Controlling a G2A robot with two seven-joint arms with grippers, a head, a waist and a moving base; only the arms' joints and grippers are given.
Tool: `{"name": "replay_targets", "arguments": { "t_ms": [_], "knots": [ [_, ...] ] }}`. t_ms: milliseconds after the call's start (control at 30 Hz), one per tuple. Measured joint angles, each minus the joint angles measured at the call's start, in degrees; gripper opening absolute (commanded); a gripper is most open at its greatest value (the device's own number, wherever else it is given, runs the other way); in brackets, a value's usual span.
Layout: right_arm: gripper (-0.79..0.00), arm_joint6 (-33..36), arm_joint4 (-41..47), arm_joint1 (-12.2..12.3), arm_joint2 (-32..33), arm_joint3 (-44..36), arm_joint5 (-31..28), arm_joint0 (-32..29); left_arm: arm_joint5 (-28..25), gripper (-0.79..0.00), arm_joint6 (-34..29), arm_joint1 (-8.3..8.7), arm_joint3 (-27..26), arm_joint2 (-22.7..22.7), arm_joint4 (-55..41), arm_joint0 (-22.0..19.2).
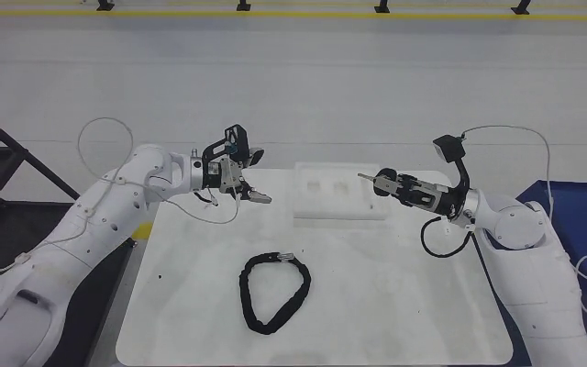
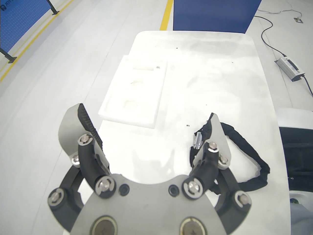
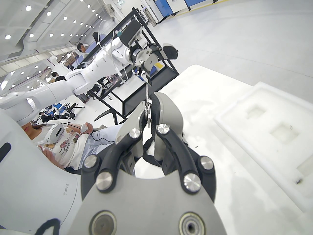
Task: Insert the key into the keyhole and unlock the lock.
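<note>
The lock is a black fabric-covered chain loop lying flat on the white table, with its silver lock cylinder at the far side of the loop. My left gripper hangs open above the table's far left part, beyond the loop; in the left wrist view the cylinder and chain show behind one finger of the empty gripper. My right gripper is shut on the small metal key, its blade pointing out past the fingertips, held above the foam tray's right end.
A white foam tray with shallow square recesses sits at the table's far middle. The white table has rounded corners. A blue cabinet stands off the right end, a black frame off the left.
</note>
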Motion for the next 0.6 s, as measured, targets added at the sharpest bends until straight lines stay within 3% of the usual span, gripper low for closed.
{"name": "replay_targets", "arguments": {
  "t_ms": [200, 367, 600],
  "knots": [
    [-0.785, 0.00, 0.00, 0.00, 0.00, 0.00, 0.00, 0.00, -3.61, 0.000, 1.78, -0.75, 0.56, 0.69, 5.51, 2.69],
    [-0.785, 0.00, 0.00, 0.00, 0.00, 0.00, 0.00, 0.00, -3.71, 0.000, 2.07, -1.43, 1.63, 2.37, 8.84, 3.79],
    [-0.785, 0.00, 0.00, 0.00, 0.00, 0.00, 0.00, 0.00, -3.70, 0.000, -0.45, -2.14, 1.94, 9.18, 10.30, 2.54]
  ]
}}
